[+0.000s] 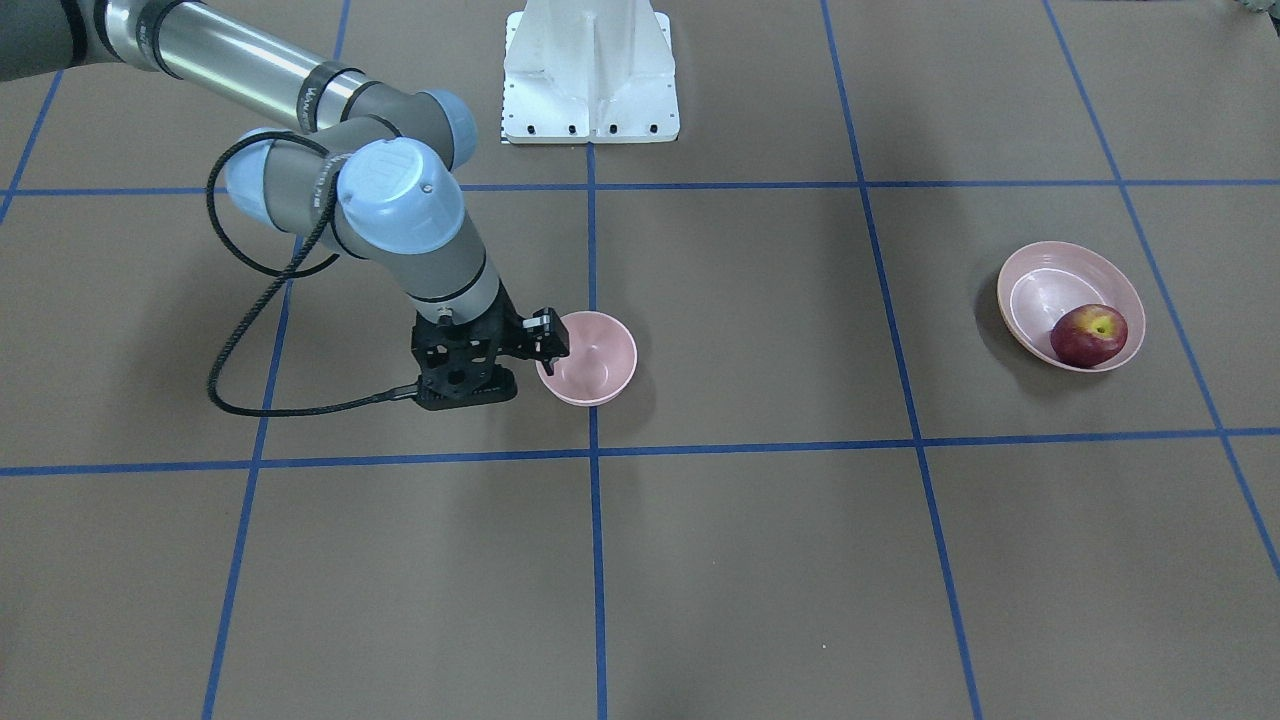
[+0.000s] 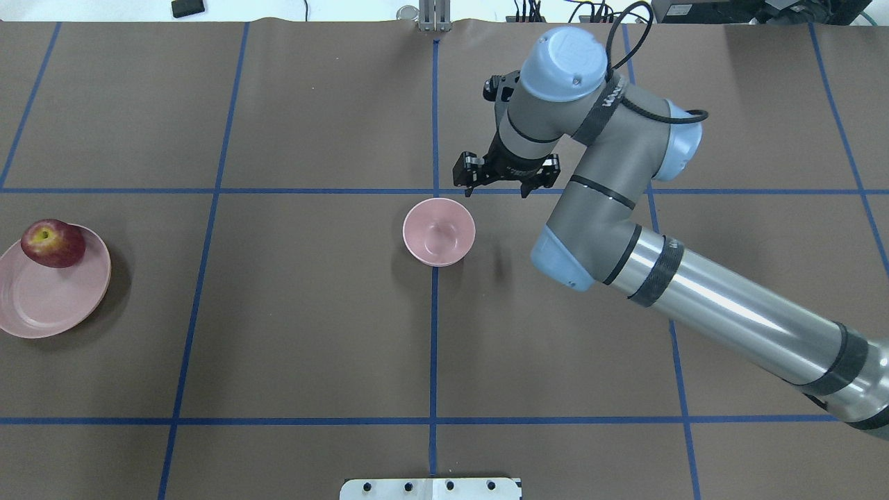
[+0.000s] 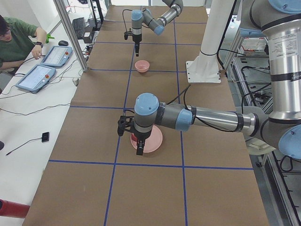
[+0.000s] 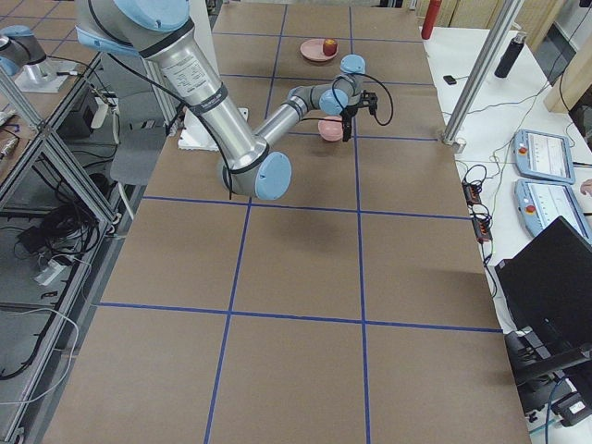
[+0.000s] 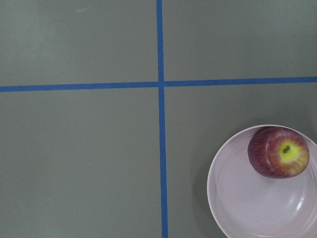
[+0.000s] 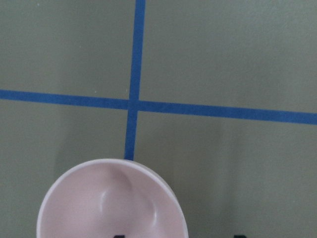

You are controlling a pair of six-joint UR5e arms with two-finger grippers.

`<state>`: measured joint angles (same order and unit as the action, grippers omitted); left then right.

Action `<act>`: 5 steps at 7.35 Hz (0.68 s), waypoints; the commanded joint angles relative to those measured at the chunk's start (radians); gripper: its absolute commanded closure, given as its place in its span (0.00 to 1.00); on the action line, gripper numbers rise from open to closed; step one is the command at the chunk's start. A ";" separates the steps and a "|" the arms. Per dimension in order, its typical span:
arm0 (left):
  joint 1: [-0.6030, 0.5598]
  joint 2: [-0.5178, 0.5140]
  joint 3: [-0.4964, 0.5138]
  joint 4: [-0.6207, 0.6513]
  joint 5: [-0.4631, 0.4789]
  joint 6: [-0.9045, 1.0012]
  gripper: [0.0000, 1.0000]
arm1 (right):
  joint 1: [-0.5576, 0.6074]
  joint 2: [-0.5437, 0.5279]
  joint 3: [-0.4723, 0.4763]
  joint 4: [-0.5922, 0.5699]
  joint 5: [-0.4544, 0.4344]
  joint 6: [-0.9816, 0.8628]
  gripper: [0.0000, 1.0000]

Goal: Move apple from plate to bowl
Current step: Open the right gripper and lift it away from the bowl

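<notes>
The dark red apple [image 1: 1088, 335] with its yellow stem patch lies at the rim of the wide pink plate [image 1: 1030, 290]; both also show in the overhead view, apple [image 2: 53, 243] and plate [image 2: 42, 302], and in the left wrist view, apple [image 5: 278, 151] and plate [image 5: 247, 203]. The small deep pink bowl [image 1: 587, 358] [image 2: 439, 231] [image 6: 111, 203] stands empty mid-table. My right gripper [image 1: 470, 385] [image 2: 507, 177] hangs open and empty just beside the bowl. My left gripper [image 3: 139, 143] shows only in the exterior left view, over the plate; I cannot tell whether it is open or shut.
Blue tape lines grid the brown table. The white robot base [image 1: 590, 75] stands at the table's robot side. In the exterior left view an operator [image 3: 19, 42] sits by two teach pendants [image 3: 44, 66] behind a metal post [image 3: 70, 33].
</notes>
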<state>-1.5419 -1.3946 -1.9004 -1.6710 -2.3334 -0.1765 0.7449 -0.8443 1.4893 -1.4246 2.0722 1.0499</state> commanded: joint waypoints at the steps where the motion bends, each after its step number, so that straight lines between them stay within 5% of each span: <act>1: 0.006 -0.064 -0.040 0.000 -0.006 -0.143 0.02 | 0.117 -0.062 0.089 -0.084 0.009 -0.039 0.00; 5: 0.320 -0.130 -0.103 -0.045 0.058 -0.506 0.02 | 0.307 -0.137 0.249 -0.347 0.104 -0.353 0.00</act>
<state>-1.3318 -1.5196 -1.9956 -1.6871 -2.3242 -0.6015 0.9958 -0.9580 1.7009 -1.7126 2.1404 0.7767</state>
